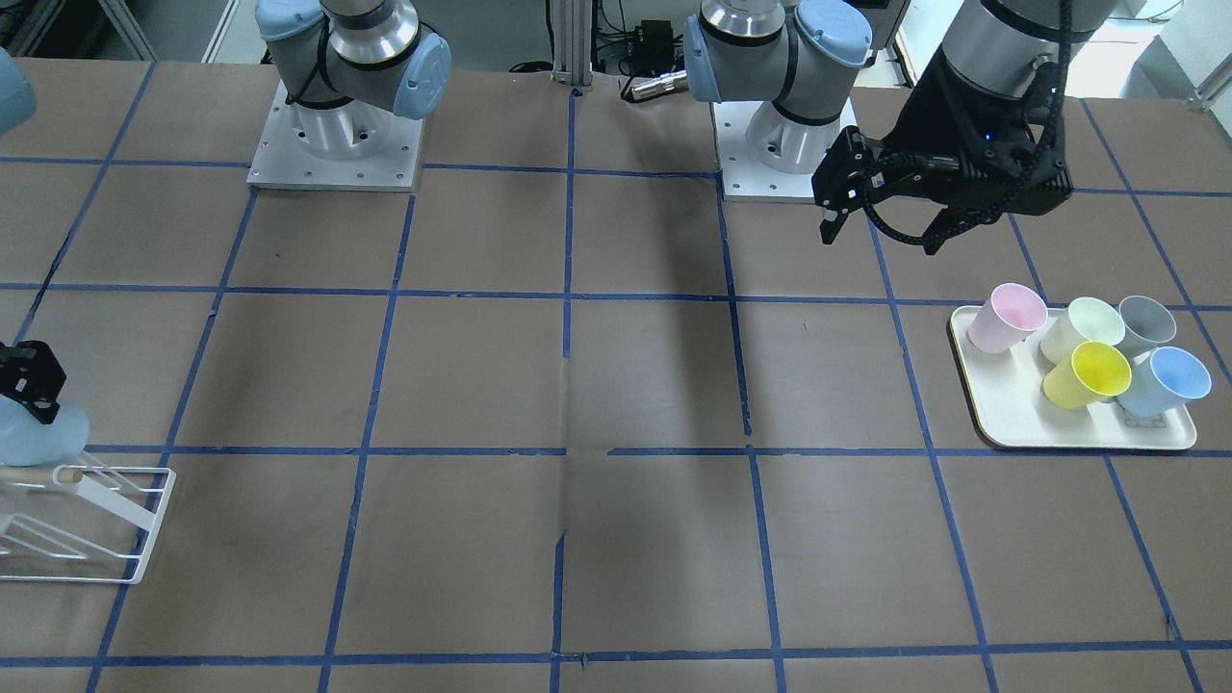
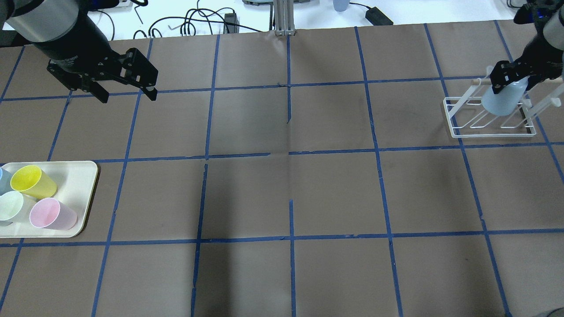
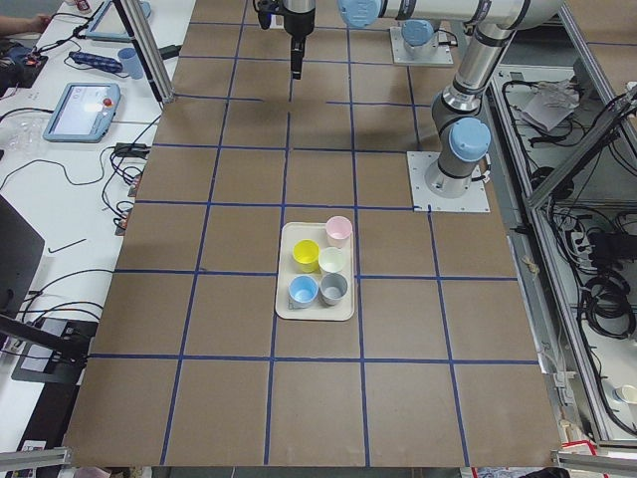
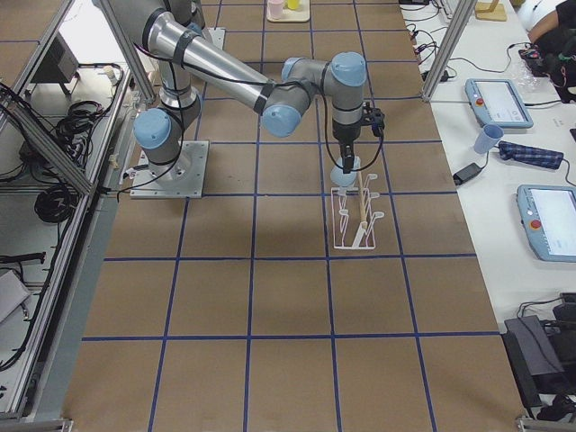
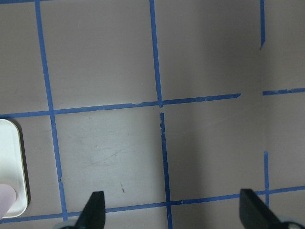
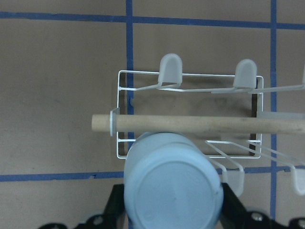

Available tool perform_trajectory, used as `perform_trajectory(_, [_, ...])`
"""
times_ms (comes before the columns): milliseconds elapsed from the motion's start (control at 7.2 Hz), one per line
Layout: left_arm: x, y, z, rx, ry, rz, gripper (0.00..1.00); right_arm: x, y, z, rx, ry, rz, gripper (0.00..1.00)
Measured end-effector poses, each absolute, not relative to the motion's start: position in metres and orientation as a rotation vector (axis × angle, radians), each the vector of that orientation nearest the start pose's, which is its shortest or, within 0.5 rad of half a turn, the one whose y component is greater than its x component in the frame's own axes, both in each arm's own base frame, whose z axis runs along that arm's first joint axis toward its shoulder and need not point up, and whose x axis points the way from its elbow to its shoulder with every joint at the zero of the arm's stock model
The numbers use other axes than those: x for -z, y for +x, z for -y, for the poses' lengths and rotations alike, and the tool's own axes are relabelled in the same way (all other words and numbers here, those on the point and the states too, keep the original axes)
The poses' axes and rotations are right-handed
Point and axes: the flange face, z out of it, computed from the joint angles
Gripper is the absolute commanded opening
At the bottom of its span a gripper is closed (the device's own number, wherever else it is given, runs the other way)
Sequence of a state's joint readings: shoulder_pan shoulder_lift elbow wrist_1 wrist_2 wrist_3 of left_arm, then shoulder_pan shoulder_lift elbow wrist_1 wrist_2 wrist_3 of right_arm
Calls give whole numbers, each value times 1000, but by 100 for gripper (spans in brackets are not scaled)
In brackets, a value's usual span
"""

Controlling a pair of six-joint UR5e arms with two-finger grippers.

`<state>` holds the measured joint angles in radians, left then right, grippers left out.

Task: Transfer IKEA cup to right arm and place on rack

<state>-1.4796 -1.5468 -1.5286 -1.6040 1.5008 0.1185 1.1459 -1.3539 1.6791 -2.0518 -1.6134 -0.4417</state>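
Note:
My right gripper (image 2: pixel 511 79) is shut on the IKEA cup (image 2: pixel 502 100), a pale blue tumbler held bottom up. The cup is at the near end of the white wire rack (image 2: pixel 489 127), above its prongs beside the wooden rod (image 6: pixel 190 124). In the right wrist view the cup (image 6: pixel 171 183) sits between both black fingers (image 6: pixel 116 207), just in front of the rod. The front view shows the cup (image 1: pixel 38 433) over the rack (image 1: pixel 106 520) at the left edge. My left gripper (image 2: pixel 128 97) is open and empty, high over the table's far left; it also shows in the front view (image 1: pixel 881 239).
A cream tray (image 1: pixel 1001 414) at my left holds a second pale blue cup (image 1: pixel 1169 380), a yellow cup (image 1: pixel 1092 375), a pink cup (image 1: pixel 1006 318), a pale green one and a grey one. Blue tape lines grid the brown table.

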Motion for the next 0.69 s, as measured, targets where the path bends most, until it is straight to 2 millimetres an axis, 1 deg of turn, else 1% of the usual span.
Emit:
perform_trajectory(139, [-517,-96,495,64,9,-3209,100,-364,-121,581,187,-23,-3235,31])
perform_trajectory(278, [-517,-96,495,63,-7,-3211,100,-358,-121,581,176,-24,-3231,59])
perform_trajectory(417, [-517,-96,495,63,-12,-3212,100,-353,-120,581,169,-26,-3226,67])
perform_trajectory(694, [-518,-96,495,65,-15,-3210,100,-347,-117,581,172,-31,-3211,71])
